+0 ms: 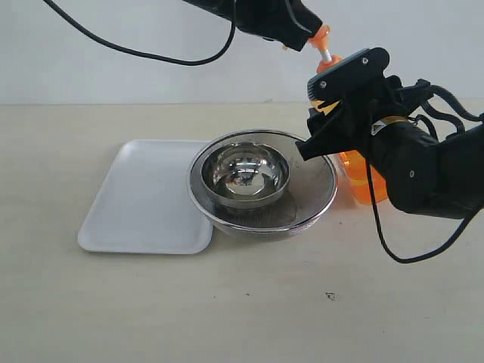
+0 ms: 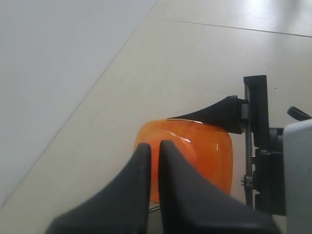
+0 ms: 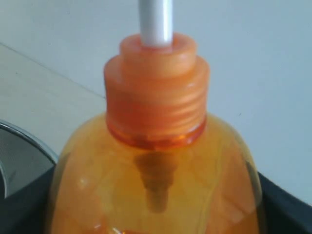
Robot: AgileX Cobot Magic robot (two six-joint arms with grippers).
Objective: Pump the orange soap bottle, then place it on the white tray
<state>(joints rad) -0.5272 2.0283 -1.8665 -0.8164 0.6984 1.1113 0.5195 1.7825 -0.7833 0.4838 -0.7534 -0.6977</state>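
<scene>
The orange soap bottle (image 1: 358, 180) is held tilted, its top leaning to the left, just right of the strainer bowl. My right gripper (image 1: 336, 130) is shut on its body. In the right wrist view the bottle (image 3: 156, 180) fills the picture, with its ribbed orange collar and white stem above and a dark finger (image 3: 22, 204) at either side. My left gripper (image 1: 306, 36) comes from above and is shut, its tips at the orange pump head (image 1: 324, 34). From the left wrist camera the shut fingers (image 2: 146, 161) hang over the bottle's shoulder (image 2: 207, 148). The white tray (image 1: 140, 195) lies left of the bowl.
A round steel mesh strainer (image 1: 310, 198) with a smaller steel bowl (image 1: 246, 175) inside sits between the tray and the bottle, overlapping the tray's right edge. Black cables trail from both arms. A wall stands behind the table.
</scene>
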